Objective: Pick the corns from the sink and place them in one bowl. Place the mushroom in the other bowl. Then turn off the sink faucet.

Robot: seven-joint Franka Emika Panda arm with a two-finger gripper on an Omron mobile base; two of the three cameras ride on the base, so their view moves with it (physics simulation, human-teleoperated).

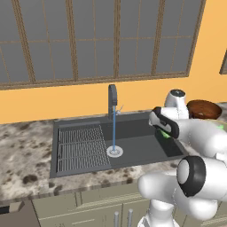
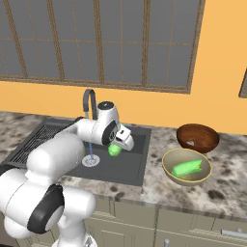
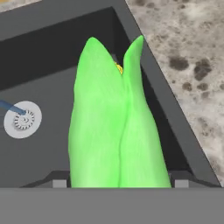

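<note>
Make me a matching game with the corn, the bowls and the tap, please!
Things:
1. corn in the fingers
2. second corn
3. brown bowl
4. tap

Places or states:
A. lying in the tan bowl
B. water running from it
C. held above the sink
D. behind the tan bowl on the counter

Pairs: 1-C, 2-A, 3-D, 4-B

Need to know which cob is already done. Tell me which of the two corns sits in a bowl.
The corn lying in the tan-olive bowl on the counter. The other corn is in the gripper, above the sink.
</note>
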